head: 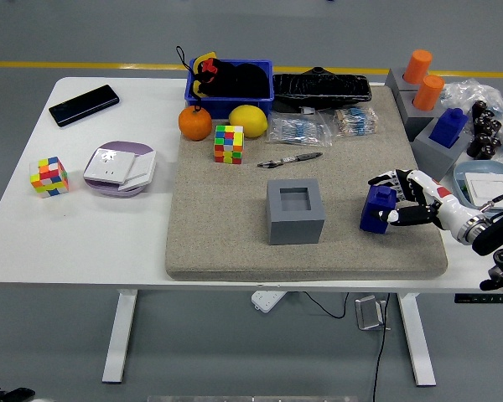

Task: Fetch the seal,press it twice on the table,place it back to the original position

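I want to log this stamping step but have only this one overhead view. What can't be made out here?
- Whether the blue seal is pressed against the mat: its base is hidden in the head view by its own body and the right hand.
- Contents of the blue bin: a dark pile, too indistinct.
- The left arm: mostly out of frame.
- Any stamp mark: none discernible.
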Robot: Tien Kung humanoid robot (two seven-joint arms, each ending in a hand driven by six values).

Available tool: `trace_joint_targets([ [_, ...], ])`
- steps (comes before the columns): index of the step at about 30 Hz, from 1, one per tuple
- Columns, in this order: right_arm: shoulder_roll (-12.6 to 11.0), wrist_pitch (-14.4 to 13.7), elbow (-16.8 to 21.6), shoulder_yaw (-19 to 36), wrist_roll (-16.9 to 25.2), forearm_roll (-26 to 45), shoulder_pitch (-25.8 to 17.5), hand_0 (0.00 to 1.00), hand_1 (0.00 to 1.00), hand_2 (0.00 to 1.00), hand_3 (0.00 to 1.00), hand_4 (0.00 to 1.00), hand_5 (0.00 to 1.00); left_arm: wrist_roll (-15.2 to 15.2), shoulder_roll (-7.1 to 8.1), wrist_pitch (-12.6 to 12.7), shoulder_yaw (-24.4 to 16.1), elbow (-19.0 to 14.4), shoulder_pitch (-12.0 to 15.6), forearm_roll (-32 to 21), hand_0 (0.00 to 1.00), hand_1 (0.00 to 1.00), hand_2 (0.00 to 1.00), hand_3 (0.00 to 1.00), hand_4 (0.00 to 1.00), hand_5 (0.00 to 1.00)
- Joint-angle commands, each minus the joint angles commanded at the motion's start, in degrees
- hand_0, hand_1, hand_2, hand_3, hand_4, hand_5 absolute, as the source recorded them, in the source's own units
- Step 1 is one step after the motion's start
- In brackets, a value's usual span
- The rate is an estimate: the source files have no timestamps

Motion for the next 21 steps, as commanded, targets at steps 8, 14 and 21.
trace_joint_targets([
  [8,-0.34,0.07,3.34,1.07,-0.18,-0.45,0.09,0.509,0.371,0.395,0.430,0.708,0.002,-0.07,-0.02,0.00,0.18,0.03,0.12,-0.39,0.721,0.692,0.681,0.749,0.686,0.259],
  [14,-0.83,0.22,9.19,2.76,-0.54,-0.69,0.86,0.505,0.370,0.394,0.427,0.707,0.002,-0.09,0.00,0.01,0.23,0.07,0.21,-0.51,0.722,0.692,0.681,0.749,0.687,0.259],
  [21,-0.64,0.42,15.19,2.14,-1.35,1.34,1.85,0.503,0.370,0.394,0.427,0.708,0.002,-0.15,-0.09,0.06,0.47,0.05,0.11,-0.94,0.722,0.691,0.681,0.749,0.688,0.257],
])
